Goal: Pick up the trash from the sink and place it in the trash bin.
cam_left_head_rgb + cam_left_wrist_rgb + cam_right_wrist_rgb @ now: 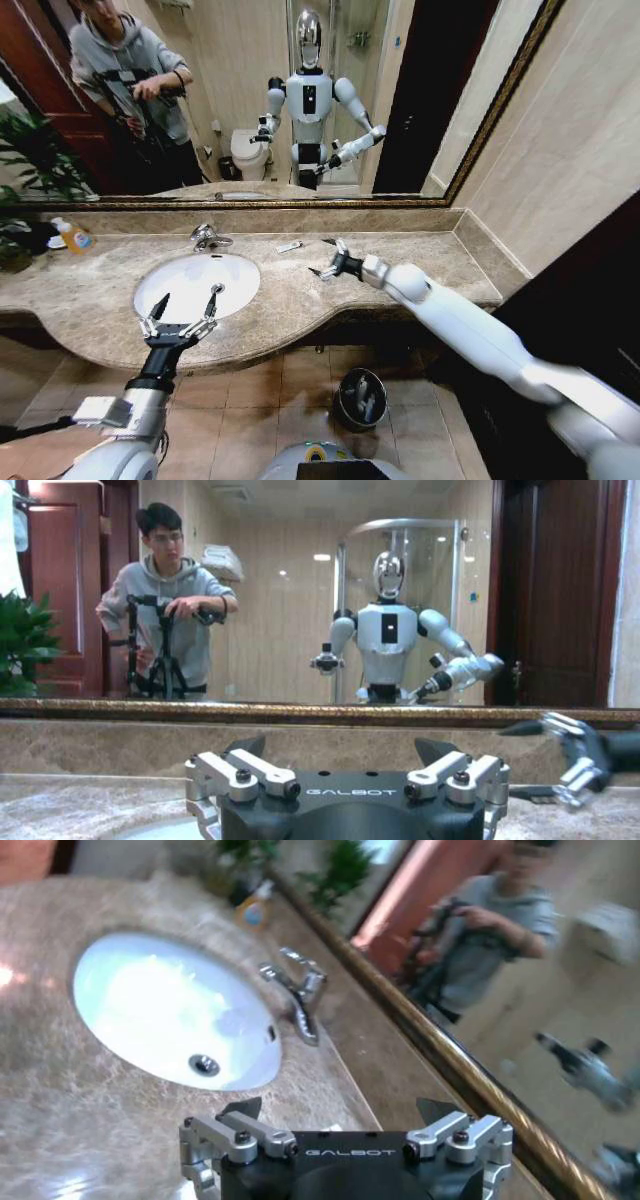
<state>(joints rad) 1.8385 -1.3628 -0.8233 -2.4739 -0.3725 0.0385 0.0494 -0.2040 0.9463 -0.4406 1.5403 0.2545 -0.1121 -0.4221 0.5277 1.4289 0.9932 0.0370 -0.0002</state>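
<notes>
One small white packet lies on the brown marble counter behind the sink, just right of the chrome faucet; it looks like the only piece of trash on the counter. The white oval basin appears empty in both the head view and the right wrist view. The right gripper hovers over the counter to the right of the packet, close but not touching, its fingers spread and holding nothing. The left gripper hangs over the near rim of the sink, fingers also spread wide and empty. The round dark trash bin stands on the tiled floor below the counter edge. Judging by this, the reach-and-pick step is in hand; the next move likely calls for sliding the right gripper leftward, lowering it over the flat packet, and pinching it.
</notes>
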